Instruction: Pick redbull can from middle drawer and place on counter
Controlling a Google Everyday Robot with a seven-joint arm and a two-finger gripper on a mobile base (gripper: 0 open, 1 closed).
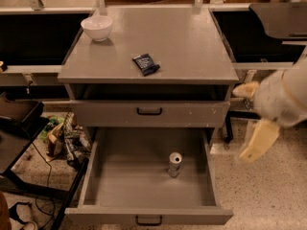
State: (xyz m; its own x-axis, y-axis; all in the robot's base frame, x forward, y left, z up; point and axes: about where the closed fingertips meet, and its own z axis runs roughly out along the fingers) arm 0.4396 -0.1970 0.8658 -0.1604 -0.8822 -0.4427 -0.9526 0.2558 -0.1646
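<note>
The redbull can (174,164) stands upright on the floor of the pulled-out middle drawer (148,215), right of centre and toward the back. The counter (182,37) is the flat grey top of the cabinet above it. My gripper (250,116) is on the white arm at the right of the view, beside the cabinet's right side, above and to the right of the can and well apart from it. Its two cream fingers (258,140) are spread and hold nothing.
A white bowl (97,28) sits at the counter's back left and a dark blue flat packet (146,63) near its front middle. The taller drawer front (148,113) above is closed. Clutter (64,140) and a black stand (17,128) lie on the floor at left.
</note>
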